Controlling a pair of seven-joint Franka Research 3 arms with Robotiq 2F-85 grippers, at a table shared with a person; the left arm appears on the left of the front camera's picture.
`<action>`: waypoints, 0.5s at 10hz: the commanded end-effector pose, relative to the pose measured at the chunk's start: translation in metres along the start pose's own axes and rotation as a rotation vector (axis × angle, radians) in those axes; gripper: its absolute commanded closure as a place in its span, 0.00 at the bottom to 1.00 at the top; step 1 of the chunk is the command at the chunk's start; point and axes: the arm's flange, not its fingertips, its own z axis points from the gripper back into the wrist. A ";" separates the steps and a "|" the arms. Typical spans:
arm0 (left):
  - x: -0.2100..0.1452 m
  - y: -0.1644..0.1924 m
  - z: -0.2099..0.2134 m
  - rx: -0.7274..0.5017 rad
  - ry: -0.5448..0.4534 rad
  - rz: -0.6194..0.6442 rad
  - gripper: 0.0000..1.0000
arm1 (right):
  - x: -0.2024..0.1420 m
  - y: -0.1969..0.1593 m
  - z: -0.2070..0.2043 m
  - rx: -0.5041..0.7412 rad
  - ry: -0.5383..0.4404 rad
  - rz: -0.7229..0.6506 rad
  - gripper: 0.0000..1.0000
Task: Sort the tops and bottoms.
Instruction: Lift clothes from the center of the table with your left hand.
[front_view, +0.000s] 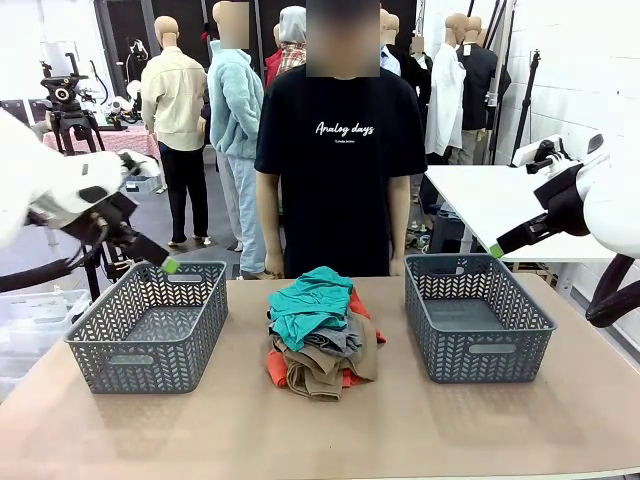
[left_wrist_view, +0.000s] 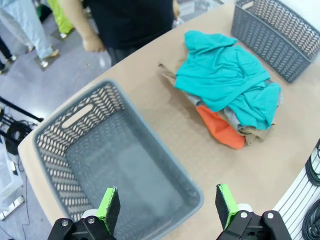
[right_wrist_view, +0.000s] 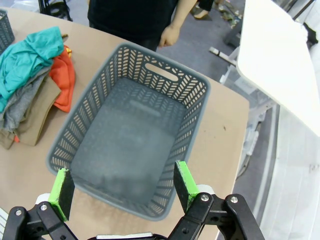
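Left tool (left_wrist_view: 167, 200) and right tool (right_wrist_view: 121, 182) are found wide open and empty, held above the left basket (left_wrist_view: 55, 132) and the right basket (right_wrist_view: 190, 90). Tops and bottoms (front_view: 318, 335) are heaped at the middle of the bench (front_view: 320, 440), between the baskets, with the teal garment (front_view: 310, 303) uppermost. The heap lies inward from both tools; neither arm is judged clearly nearer.

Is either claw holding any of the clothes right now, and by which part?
Nothing is held. The left claw and the right claw are both open and empty; the pile of clothes lies untouched on the table.
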 end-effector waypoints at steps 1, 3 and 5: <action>0.046 -0.008 -0.025 -0.067 0.044 -0.047 0.00 | 0.000 -0.002 -0.001 0.006 -0.009 0.002 0.00; 0.074 -0.028 -0.041 -0.069 0.068 -0.079 0.00 | 0.000 -0.002 -0.001 0.006 -0.009 0.002 0.00; 0.092 -0.051 -0.060 -0.127 0.085 -0.112 0.00 | 0.000 -0.002 -0.001 0.006 -0.009 0.002 0.00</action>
